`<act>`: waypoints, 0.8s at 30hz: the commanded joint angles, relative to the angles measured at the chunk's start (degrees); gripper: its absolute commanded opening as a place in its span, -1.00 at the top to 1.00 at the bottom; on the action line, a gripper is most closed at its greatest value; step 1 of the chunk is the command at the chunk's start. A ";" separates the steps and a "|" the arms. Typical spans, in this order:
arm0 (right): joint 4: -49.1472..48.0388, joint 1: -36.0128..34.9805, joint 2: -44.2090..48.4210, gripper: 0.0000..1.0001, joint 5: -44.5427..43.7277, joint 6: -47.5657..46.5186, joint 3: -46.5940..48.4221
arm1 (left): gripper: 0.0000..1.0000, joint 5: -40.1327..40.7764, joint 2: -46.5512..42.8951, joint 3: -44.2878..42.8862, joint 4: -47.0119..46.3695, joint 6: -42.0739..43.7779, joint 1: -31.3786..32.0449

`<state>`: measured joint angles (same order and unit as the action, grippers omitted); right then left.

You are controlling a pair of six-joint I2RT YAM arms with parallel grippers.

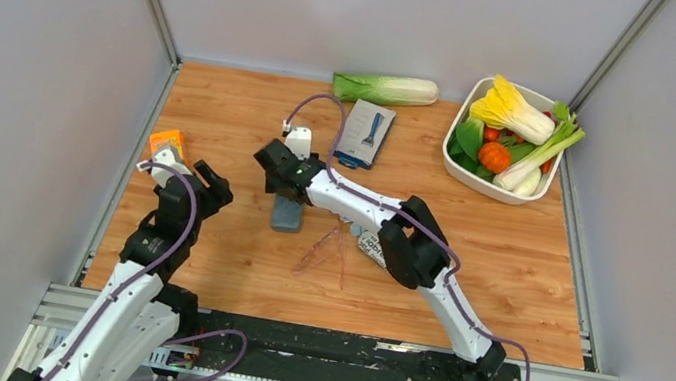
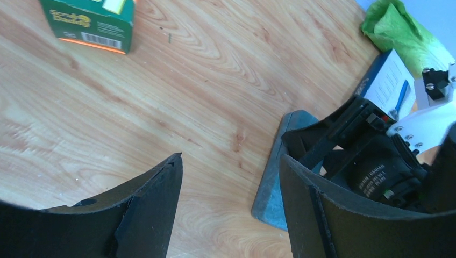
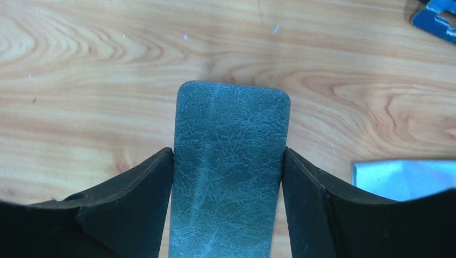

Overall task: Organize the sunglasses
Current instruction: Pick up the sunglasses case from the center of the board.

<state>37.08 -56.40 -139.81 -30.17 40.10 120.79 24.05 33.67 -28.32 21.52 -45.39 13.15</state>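
The sunglasses [image 1: 325, 249], thin-framed with pink-purple lenses, lie on the wooden table below my right forearm. A closed oblong grey case [image 1: 287, 215] lies flat just left of them. My right gripper [image 1: 281, 180] reaches over it. In the right wrist view both fingers press against the long sides of the case [image 3: 228, 161], with the right gripper [image 3: 227, 153] shut on it. My left gripper [image 1: 205, 181] hovers open to the left of the case, with nothing held between its fingers [image 2: 231, 161]. In the left wrist view one long side of the case [image 2: 274, 188] shows.
A green and orange sponge box [image 1: 166, 142] lies at the left edge. A napa cabbage [image 1: 384, 89] and a blue-white packet [image 1: 366, 134] lie at the back. A white bowl [image 1: 491, 187] of vegetables stands back right. A light blue cloth [image 3: 403, 177] lies right of the case.
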 commanded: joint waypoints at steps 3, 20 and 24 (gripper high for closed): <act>-15.52 4.18 20.16 -0.28 14.49 -4.59 -18.36 | -0.54 -11.99 4.82 -0.34 -5.43 6.53 -0.23; -45.60 26.60 40.84 -0.19 67.60 1.21 -44.68 | -0.78 -56.90 14.82 -1.04 -36.15 -5.82 -0.23; -48.76 26.96 42.33 -0.20 73.93 3.75 -43.80 | -0.77 -62.46 18.36 -0.60 -49.98 -14.80 -0.14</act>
<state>-2.31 -29.69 -101.97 31.57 39.81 75.70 -27.81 50.09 -27.79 -10.90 -49.63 13.08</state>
